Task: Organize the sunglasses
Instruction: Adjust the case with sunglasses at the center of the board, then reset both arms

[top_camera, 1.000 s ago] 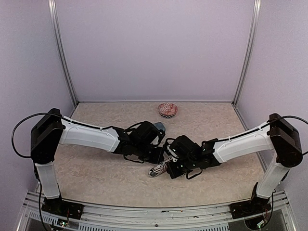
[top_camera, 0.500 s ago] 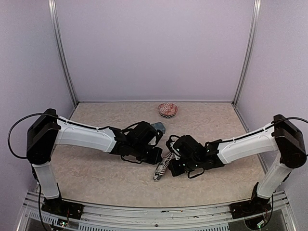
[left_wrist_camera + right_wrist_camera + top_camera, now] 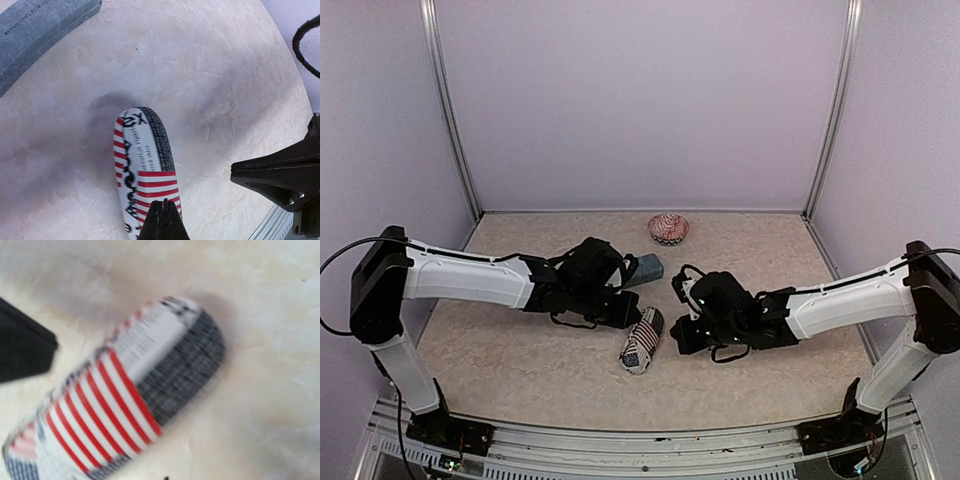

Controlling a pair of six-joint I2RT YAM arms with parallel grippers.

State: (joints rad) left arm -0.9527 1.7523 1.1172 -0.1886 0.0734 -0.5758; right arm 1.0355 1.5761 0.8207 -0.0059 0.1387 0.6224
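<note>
Lying diagonally, the striped case (image 3: 642, 340) points far-right; left hand (image 3: 162, 214), right hand (image 3: 678, 338) — both closed.

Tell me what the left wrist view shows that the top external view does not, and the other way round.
Only the left wrist view: the printed lettering along the blue-grey case, and the left pincer, tips shut, over the near end of the striped case; contact is unclear. Only the top external view: the round patterned pouch near the back wall, and the left arm and right arm whole. Both: the striped case lying on the table, with the blue-grey case beyond it.
</note>
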